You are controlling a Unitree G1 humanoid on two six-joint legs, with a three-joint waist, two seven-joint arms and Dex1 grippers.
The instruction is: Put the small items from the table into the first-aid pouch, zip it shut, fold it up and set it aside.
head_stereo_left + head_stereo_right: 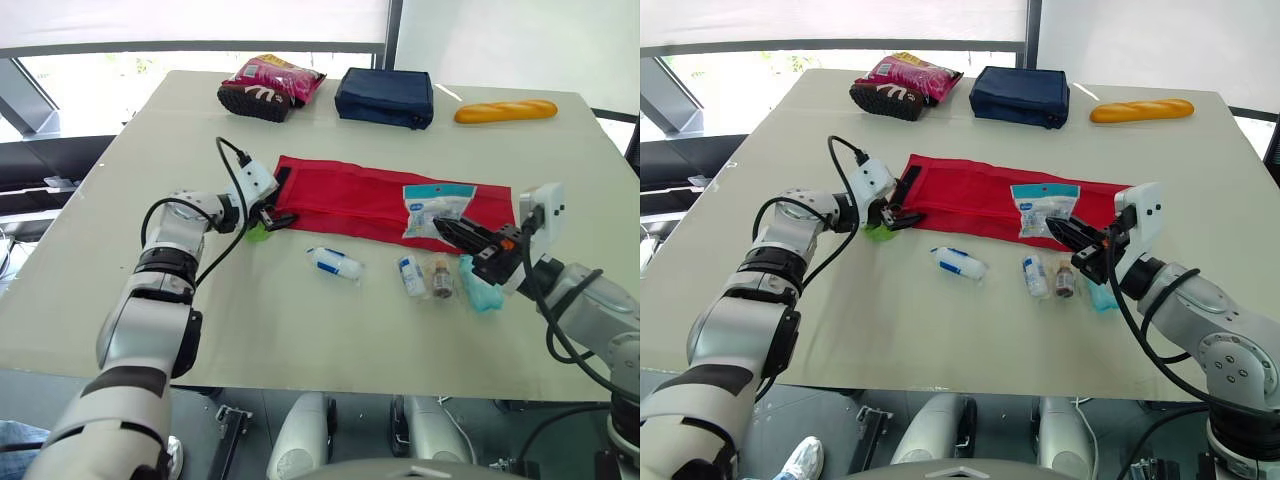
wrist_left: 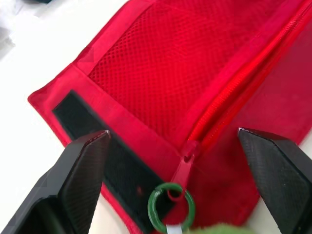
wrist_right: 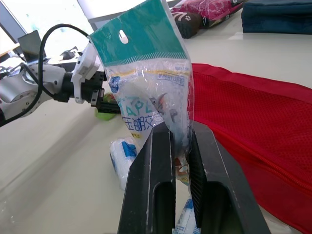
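The red first-aid pouch (image 1: 350, 200) lies flat and unfolded across the middle of the table. Its zipper pull carries a green ring (image 2: 170, 207) at the left end. My left gripper (image 1: 274, 214) is open, its fingers (image 2: 87, 165) standing either side of that end by the black velcro strip (image 2: 97, 141). My right gripper (image 3: 179, 129) is shut on a clear plastic packet (image 1: 437, 208) with a teal header, held upright over the pouch's right end. In front of the pouch lie a bandage roll (image 1: 335, 263), a small white bottle (image 1: 411, 275), a brown vial (image 1: 441, 277) and a teal item (image 1: 482, 292).
Along the table's far edge lie a pink snack bag (image 1: 272, 85), a navy pouch (image 1: 385, 96) and a baguette (image 1: 505, 111). A small green object (image 1: 257, 233) sits beside the left gripper.
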